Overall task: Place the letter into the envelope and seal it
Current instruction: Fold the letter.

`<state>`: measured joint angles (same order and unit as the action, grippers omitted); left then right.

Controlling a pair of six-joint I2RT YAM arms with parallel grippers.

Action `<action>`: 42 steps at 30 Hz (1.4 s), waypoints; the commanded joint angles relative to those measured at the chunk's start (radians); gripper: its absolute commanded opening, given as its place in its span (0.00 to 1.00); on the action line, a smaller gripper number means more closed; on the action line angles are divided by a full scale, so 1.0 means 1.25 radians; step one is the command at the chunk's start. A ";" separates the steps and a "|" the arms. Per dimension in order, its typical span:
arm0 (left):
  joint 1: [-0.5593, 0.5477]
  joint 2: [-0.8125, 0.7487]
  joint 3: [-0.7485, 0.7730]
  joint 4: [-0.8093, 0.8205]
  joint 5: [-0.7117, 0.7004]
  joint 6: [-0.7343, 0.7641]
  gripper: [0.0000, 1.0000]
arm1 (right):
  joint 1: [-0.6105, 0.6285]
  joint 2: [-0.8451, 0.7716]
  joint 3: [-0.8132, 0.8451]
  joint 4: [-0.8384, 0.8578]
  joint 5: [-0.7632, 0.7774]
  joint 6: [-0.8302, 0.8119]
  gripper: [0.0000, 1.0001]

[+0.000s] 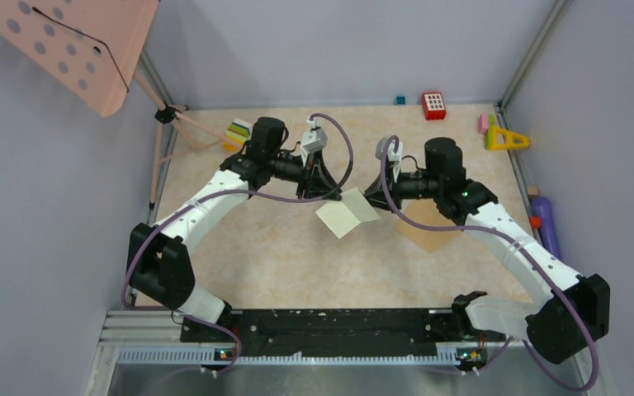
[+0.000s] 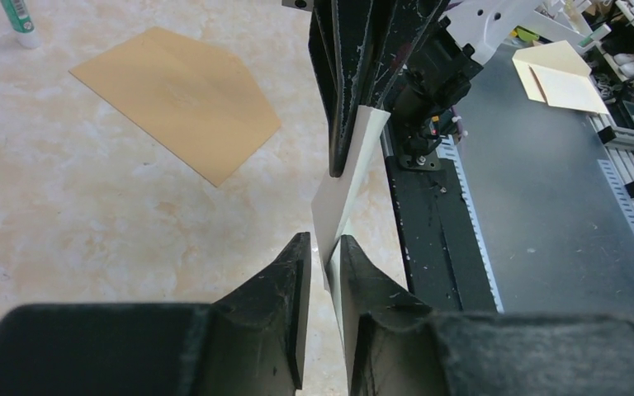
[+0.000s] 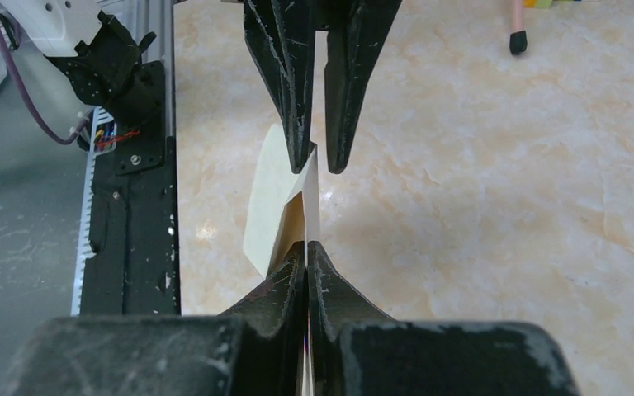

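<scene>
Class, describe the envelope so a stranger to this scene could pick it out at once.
On the beige marbled table, look just right of centre, beneath the right arm. The envelope lies flat there, partly hidden by that arm. It is tan-brown kraft paper with a pointed flap, unlike the pale letter held in the air beside it.

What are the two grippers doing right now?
Left gripper: slightly open around the letter.
Right gripper: shut on the letter.

Left gripper sits at the pale letter's 10 o'clock, right gripper at 2, tan envelope flat around 4 o'clock.
</scene>
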<state>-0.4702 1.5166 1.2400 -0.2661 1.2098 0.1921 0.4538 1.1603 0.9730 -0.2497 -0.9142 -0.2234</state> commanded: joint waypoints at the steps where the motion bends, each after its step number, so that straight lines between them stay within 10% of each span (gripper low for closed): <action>1: -0.003 0.000 0.028 -0.005 0.034 0.021 0.21 | -0.010 -0.024 -0.001 0.054 0.004 0.019 0.00; 5: -0.005 -0.003 0.030 -0.007 0.029 0.022 0.00 | -0.011 -0.023 -0.004 0.067 0.017 0.029 0.00; 11: -0.005 -0.004 0.031 -0.008 0.029 0.020 0.00 | -0.010 -0.020 -0.004 0.070 0.038 0.028 0.04; 16: -0.005 -0.015 0.029 -0.017 -0.016 0.031 0.00 | -0.022 -0.028 0.055 -0.033 0.107 -0.065 0.59; 20: -0.005 -0.022 0.027 -0.020 -0.063 0.043 0.00 | -0.091 -0.059 0.080 -0.065 0.069 -0.094 0.74; 42: -0.033 -0.005 0.040 -0.018 -0.185 0.046 0.00 | -0.037 0.064 -0.017 0.321 0.000 0.229 0.81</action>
<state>-0.5064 1.5166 1.2453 -0.3012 0.9775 0.2386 0.3634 1.2224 0.9550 0.0742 -0.9451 0.0528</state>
